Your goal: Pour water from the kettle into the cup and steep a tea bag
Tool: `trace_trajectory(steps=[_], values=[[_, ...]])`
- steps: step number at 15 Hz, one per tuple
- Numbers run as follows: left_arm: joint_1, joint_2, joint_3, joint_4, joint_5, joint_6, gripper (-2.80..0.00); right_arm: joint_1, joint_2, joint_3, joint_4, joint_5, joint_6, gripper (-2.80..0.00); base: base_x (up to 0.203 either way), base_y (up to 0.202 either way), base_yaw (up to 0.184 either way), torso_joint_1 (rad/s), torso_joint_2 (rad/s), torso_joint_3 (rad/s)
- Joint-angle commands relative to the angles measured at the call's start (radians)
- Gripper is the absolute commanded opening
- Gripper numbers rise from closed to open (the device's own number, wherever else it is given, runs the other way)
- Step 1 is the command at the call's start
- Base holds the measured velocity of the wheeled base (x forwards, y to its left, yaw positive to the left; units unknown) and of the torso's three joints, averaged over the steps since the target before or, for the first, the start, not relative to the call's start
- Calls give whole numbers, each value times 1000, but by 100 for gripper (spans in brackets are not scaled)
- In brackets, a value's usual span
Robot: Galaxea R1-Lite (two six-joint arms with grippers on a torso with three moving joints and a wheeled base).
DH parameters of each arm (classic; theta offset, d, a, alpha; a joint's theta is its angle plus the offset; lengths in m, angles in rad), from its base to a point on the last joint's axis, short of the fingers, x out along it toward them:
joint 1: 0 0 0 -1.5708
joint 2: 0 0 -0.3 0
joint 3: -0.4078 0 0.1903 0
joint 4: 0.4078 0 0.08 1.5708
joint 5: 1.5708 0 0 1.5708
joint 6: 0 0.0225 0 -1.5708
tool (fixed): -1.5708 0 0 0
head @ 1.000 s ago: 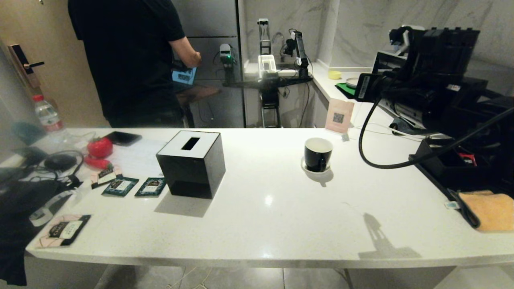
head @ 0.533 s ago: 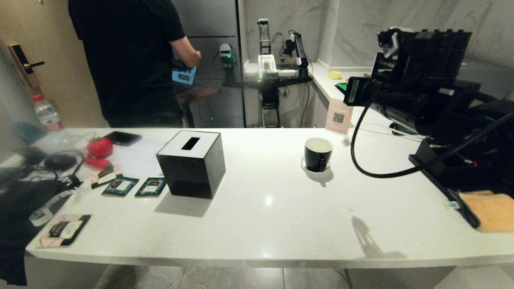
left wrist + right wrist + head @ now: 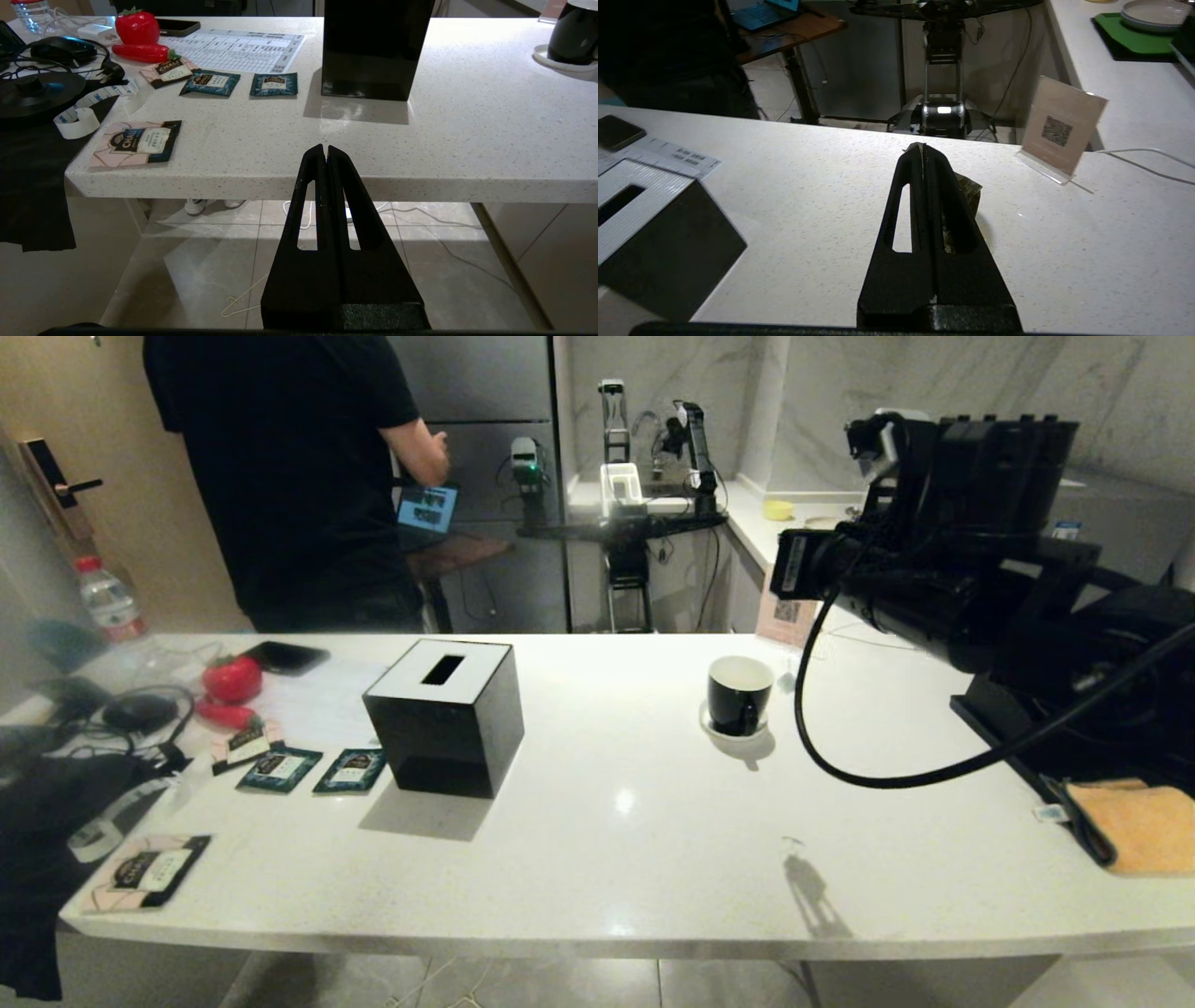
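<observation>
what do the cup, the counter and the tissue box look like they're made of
Cup: likely glazed ceramic, glossy black outside, white inside.
Counter: probably polished stone or quartz, white with fine specks and lamp glints.
Tissue box: glossy black sides that mirror the counter, perhaps acrylic or lacquer; white top.

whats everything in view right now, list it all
white speckled counter: one, white, fills foreground
glossy black mug on white saucer: one, black, counter centre-right
black cube tissue box: one, white top, counter centre
flat teal sachets: two, teal, left of box
pink-and-black sachets: two, counter left
red strawberry-shaped object: one, far left
grey-brown pyramid tea bag: one, hanging from right gripper
person in black shirt: one, behind counter
left gripper: black, shut, above counter height
right gripper: black, shut on tea bag, above counter
</observation>
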Motion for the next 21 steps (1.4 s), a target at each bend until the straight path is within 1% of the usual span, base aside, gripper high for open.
trace_trajectory(steps=[1,5,9,11,13,15,17,19,21], values=[[0,0,0,0,0,-2,-280,37,-2,0,-4,-2,0,-280,0,0,0,0,0,0],[0,1,0,0,0,-2,-280,68,-7,-8,-4,-2,0,-280,0,0,0,0,0,0],[0,0,0,0,-1,2,-280,78,-19,0,-2,-1,0,-280,0,0,0,0,0,0],[0,0,0,0,-6,14,-280,78,-28,4,2,-1,0,-280,0,0,0,0,0,0],[0,1,0,-10,-15,56,-280,79,-31,10,1,-1,-3,-280,0,0,0,0,0,0],[0,0,-5,-23,-14,55,-280,79,-34,18,-4,1,-31,-280,0,0,0,0,0,0],[0,0,-25,-17,-13,55,-280,92,-42,24,-3,1,-31,-280,0,0,0,0,0,0],[0,0,-25,-12,-2,48,-280,93,-47,26,-1,1,-31,-280,0,0,0,0,0,0],[0,0,-19,-9,-5,41,-280,93,-48,24,-1,0,-31,-280,0,0,0,0,0,0]])
